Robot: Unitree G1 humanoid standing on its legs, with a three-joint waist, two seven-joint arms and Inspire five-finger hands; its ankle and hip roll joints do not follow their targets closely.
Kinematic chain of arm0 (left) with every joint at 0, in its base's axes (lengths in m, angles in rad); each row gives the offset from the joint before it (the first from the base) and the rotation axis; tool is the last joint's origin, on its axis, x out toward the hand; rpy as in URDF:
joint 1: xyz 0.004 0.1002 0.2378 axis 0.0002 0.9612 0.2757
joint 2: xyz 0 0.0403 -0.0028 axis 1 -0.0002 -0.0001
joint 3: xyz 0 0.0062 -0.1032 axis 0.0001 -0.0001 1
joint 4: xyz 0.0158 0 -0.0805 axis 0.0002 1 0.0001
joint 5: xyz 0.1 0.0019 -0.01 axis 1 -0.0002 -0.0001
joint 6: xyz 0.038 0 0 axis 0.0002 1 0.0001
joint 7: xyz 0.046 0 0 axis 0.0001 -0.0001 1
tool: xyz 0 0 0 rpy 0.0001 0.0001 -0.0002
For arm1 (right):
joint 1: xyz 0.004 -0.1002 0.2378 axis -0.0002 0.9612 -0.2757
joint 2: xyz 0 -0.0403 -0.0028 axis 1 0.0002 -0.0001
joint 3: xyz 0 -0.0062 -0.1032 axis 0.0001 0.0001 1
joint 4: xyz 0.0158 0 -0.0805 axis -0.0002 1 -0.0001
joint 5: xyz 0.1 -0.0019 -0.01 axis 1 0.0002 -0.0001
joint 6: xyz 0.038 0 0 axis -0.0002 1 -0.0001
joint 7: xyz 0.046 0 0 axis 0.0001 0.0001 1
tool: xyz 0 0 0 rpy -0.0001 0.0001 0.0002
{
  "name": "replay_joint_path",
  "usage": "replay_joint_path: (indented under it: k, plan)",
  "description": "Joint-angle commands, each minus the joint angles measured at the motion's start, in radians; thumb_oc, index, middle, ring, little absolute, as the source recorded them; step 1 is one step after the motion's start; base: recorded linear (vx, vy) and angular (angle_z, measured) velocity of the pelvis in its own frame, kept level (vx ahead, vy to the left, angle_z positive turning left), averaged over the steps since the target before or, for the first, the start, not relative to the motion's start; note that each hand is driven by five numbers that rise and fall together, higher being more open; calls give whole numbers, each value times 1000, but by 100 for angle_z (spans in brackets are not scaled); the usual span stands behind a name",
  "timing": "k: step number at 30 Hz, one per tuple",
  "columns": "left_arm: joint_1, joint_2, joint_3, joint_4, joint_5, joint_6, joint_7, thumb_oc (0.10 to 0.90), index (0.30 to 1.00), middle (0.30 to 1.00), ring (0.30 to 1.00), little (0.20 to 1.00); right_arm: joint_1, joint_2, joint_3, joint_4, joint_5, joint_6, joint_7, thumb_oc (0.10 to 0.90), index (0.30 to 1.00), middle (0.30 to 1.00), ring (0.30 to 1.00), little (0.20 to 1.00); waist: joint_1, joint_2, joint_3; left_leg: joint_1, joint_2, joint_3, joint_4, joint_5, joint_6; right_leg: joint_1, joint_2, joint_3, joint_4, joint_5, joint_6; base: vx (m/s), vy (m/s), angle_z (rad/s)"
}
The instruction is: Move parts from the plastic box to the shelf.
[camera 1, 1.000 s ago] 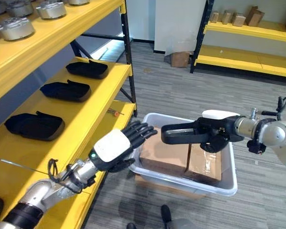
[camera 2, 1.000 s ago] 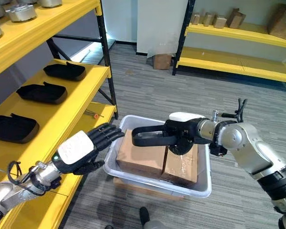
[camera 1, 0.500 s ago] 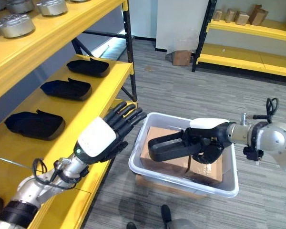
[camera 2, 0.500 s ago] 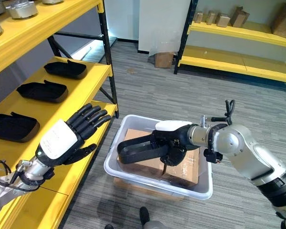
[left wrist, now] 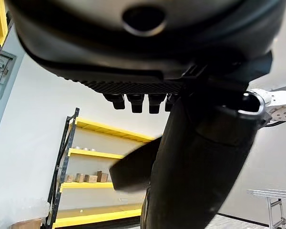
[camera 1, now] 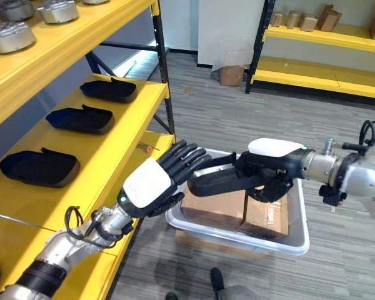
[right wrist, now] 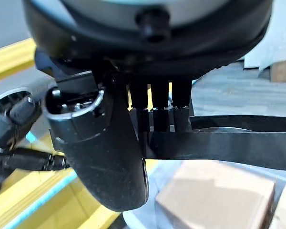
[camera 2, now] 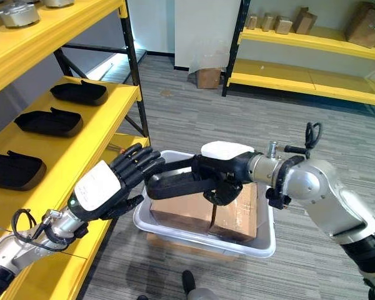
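My right hand [camera 1: 270, 167] is shut on a long black moulded part [camera 1: 214, 182], held level above the grey plastic box [camera 1: 237, 237]; the right wrist view shows its fingers [right wrist: 152, 107] curled over the part [right wrist: 229, 145]. The left hand [camera 1: 151, 187] is open, its fingers spread at the part's free end, touching or nearly touching it. In the left wrist view the part [left wrist: 133, 169] lies between the thumb and the fingers [left wrist: 133, 101]. Three similar black parts [camera 1: 81, 119] lie in a row on the yellow shelf [camera 1: 112, 147] to my left.
Two cardboard boxes [camera 1: 212, 209] lie in the plastic box, which rests on more cardboard. Round metal parts [camera 1: 12, 37] stand on the upper shelf. A black shelf post [camera 1: 165, 81] rises near the box. Another yellow shelf [camera 1: 325, 75] stands far back across the grey floor.
The right hand has raised the black part and carried it left. The left hand has moved only a little, and the part's free end has come to it.
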Motion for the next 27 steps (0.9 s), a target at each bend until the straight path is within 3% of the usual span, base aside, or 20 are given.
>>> replay_joint_path:
  k: [1, 14, 21, 27]
  plan:
    - [-61, -10, 1, -30, -125, -12, 35, 900, 1000, 1000, 1000, 1000, -75, 56, -134, -20, 85, -8, -128, 400, 300, 300, 300, 300, 10, -27, -88, 41, 28, -41, -7, -101, -11, 48, -42, -10, 0, -73, 97, 0, 0, 0]
    - [-89, -24, -15, -35, -129, -2, 43, 900, 1000, 1000, 1000, 1000, -105, 157, -65, -18, 173, 100, -33, 400, 300, 300, 300, 300, 18, -24, -86, 41, 29, -49, -7, -99, -13, 49, -42, -13, 0, -76, 94, -2, 1, -1]
    - [-102, -32, -30, -35, -122, 12, 47, 900, 1000, 1000, 1000, 1000, -96, 158, -23, -51, 170, 73, 42, 400, 300, 300, 300, 300, 19, -26, -82, 39, 32, -51, -7, -96, -14, 50, -43, -17, 0, -74, 92, 0, 0, 0]
    - [-108, -29, -40, -25, -121, 10, 57, 900, 1000, 1000, 1000, 1000, -128, 126, 8, -49, 136, -37, 64, 400, 300, 300, 300, 300, 26, -30, -86, 37, 30, -55, -7, -96, -13, 49, -42, -19, 0, -74, 93, 0, 0, 0]
